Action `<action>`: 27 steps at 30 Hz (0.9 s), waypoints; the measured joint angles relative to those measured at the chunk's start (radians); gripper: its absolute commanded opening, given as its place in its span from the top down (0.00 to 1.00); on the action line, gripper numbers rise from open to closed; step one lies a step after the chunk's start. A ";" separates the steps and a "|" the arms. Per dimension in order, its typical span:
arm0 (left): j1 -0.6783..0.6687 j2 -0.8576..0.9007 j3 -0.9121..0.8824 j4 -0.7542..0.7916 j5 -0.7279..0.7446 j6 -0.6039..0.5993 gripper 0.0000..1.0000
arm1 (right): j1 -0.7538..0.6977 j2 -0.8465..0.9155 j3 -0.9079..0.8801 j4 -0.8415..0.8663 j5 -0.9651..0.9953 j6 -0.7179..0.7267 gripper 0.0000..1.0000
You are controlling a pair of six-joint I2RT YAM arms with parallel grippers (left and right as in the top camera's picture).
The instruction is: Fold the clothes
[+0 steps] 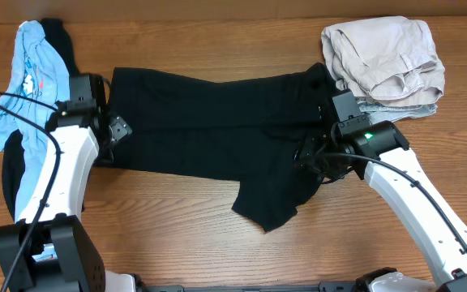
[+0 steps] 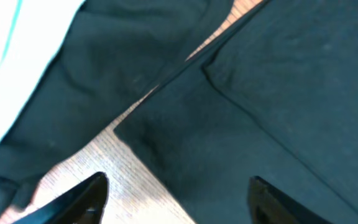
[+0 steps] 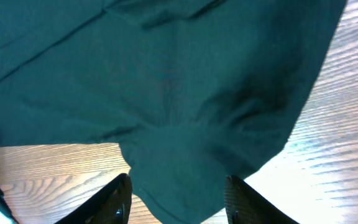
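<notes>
A black garment (image 1: 209, 122) lies spread across the middle of the wooden table, with a flap hanging toward the front (image 1: 270, 199). My left gripper (image 1: 113, 130) is open at the garment's left edge; in the left wrist view its fingers (image 2: 176, 193) straddle the black cloth's corner (image 2: 185, 143) and bare wood. My right gripper (image 1: 313, 154) is open over the garment's right end; in the right wrist view its fingers (image 3: 178, 196) straddle a black cloth edge (image 3: 185, 180). Neither holds cloth.
A light blue garment (image 1: 27, 77) lies on a dark one (image 1: 55, 36) at the far left. A beige garment pile (image 1: 383, 53) sits at the back right over a pale blue piece (image 1: 400, 108). Bare wood table (image 1: 177, 227) shows in front.
</notes>
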 measured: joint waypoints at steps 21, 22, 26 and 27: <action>0.046 0.121 -0.230 0.298 -0.025 -0.126 0.43 | 0.012 0.061 0.000 0.021 -0.005 -0.001 0.48; 0.047 0.123 -0.229 0.307 -0.026 -0.131 0.43 | 0.016 0.064 0.000 0.021 -0.005 -0.001 0.48; 0.051 0.128 -0.228 0.311 -0.031 -0.139 0.61 | 0.045 0.066 -0.001 0.022 -0.005 -0.001 0.48; 0.053 0.128 -0.228 0.312 -0.031 -0.144 0.71 | 0.051 0.066 -0.001 0.021 -0.005 -0.001 0.48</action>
